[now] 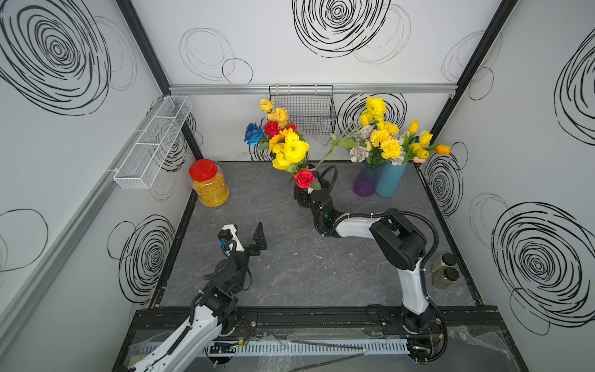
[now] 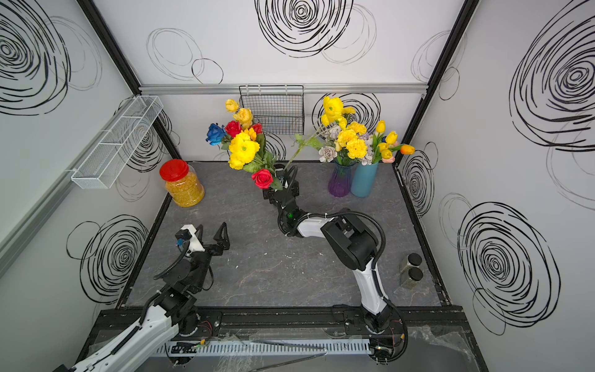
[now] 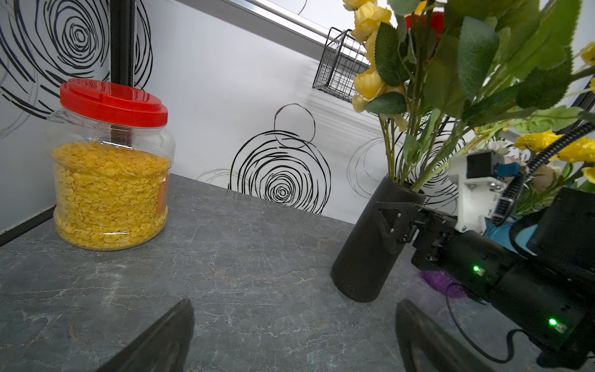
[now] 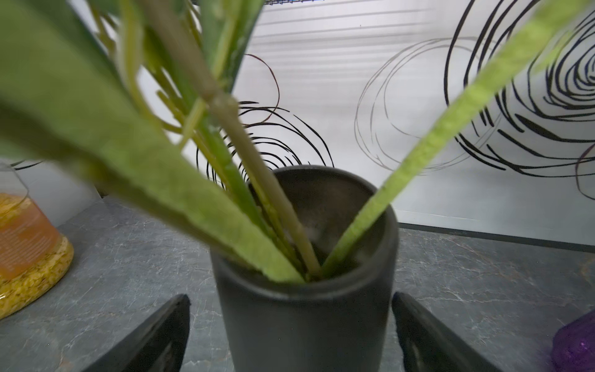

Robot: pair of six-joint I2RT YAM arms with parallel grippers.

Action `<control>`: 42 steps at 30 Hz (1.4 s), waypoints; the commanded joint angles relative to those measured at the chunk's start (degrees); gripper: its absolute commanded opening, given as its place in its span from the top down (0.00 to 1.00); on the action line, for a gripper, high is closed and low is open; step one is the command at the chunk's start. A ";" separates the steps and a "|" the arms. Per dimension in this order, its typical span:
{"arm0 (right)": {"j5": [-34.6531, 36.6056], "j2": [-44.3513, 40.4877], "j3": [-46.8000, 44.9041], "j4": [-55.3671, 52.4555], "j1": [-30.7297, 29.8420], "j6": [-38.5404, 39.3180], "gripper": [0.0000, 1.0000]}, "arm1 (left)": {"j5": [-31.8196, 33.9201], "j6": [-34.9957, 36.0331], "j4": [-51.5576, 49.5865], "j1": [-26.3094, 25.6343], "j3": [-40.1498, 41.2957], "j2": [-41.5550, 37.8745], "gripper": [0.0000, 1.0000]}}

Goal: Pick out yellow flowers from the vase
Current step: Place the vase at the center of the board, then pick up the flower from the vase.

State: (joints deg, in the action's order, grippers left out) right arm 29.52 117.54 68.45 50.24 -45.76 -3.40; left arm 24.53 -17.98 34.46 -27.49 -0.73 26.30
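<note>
A black vase (image 3: 370, 244) stands mid-table, toward the back. It holds yellow flowers (image 1: 291, 148) (image 2: 243, 148), among them poppies, a sunflower and yellow roses (image 1: 277, 115), mixed with red roses and a blue rose. One long stem (image 4: 450, 106) leans right out of the vase to a yellow poppy (image 1: 375, 106). My right gripper (image 4: 290, 299) is open around the vase's upper body (image 4: 306, 322), one finger on each side with a gap of table showing. My left gripper (image 1: 246, 233) (image 3: 294, 306) is open and empty over the front-left table.
A purple vase (image 1: 365, 180) and a blue vase (image 1: 391, 178) with yellow, pale and lilac blooms stand at the back right. A red-lidded jar (image 1: 209, 183) of yellow grains sits back left. Wire baskets hang on the left wall (image 1: 154, 141) and back wall (image 1: 302, 109). Two small jars (image 1: 446, 269) sit at the right edge.
</note>
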 commanded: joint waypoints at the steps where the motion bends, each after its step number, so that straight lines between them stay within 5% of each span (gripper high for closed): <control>1: -3.50 -4.86 -4.47 6.37 -0.48 1.73 0.00 | -0.17 0.38 3.16 -0.34 3.38 0.19 0.01; 10: -11.69 -12.39 -17.66 11.21 0.23 4.09 0.04 | -1.20 0.47 4.39 -0.33 3.02 2.58 0.01; 18: -19.11 -21.82 -23.17 8.58 7.58 -6.61 0.23 | -1.24 0.82 4.41 -1.00 2.45 3.74 0.01; 29: -31.48 -20.13 -15.67 7.80 15.65 -16.25 0.42 | -4.14 6.57 10.65 -8.43 -1.03 17.22 0.01; 42: -37.49 -12.58 -6.13 8.04 16.41 -17.66 0.56 | -4.85 7.64 11.69 -9.52 -0.70 16.84 0.01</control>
State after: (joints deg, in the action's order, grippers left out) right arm -5.78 104.20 59.75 57.23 -29.82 -20.10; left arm 20.34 -11.33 42.19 -36.75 -0.73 43.55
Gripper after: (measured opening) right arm 0.449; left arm 0.993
